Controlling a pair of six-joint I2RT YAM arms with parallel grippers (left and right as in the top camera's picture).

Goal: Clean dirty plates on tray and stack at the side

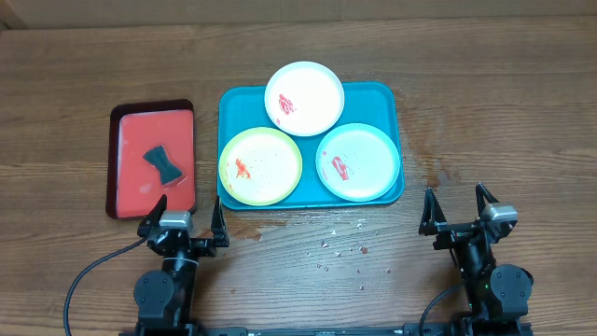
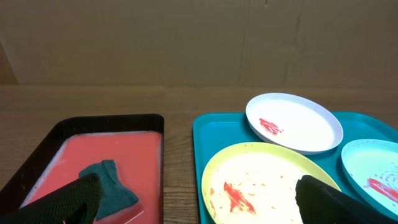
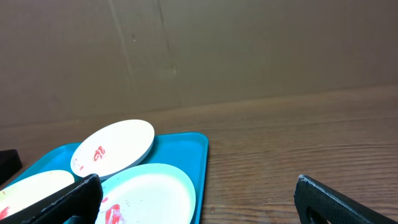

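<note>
— Pincers first: how do yours stand?

— Both wide. My left pincer (image 1: pixel 190 202) hangs high at the near edge of the surface (image 1: pixel 522 93), spread far apart with nothing between its tips. My right pincer (image 1: pixel 454 191) is the same, gaping and bare, well apart from the left.

— What lies closest to you?

— Small specks (image 1: pixel 340 247) scattered on the wood between my two arms, just short of the tray (image 1: pixel 230 112).

— And the plates?

— All three are on the tray. The green plate (image 1: pixel 261 166) fills the near left corner, ahead of my left pincer, with a red smear and flecks on it. The teal plate (image 1: pixel 359 161) sits in the near right corner, a red smear left of its middle. The two are just beside each other; I cannot tell whether they touch. The white plate (image 1: pixel 304 98) is farthest, at the middle of the far side, reaching out past the far rim, with a red smear left of its centre. Its near edge comes up to the other two, but I cannot tell whether it rests on them.

— Anything beside the tray?

— The red tray (image 1: pixel 117 168), dark-rimmed, lies to its left, near but apart, with a strip of wood between. A dark teal sponge (image 1: pixel 162 165) lies in it. My left pincer's outer tip is just at that tray's near edge.
</note>
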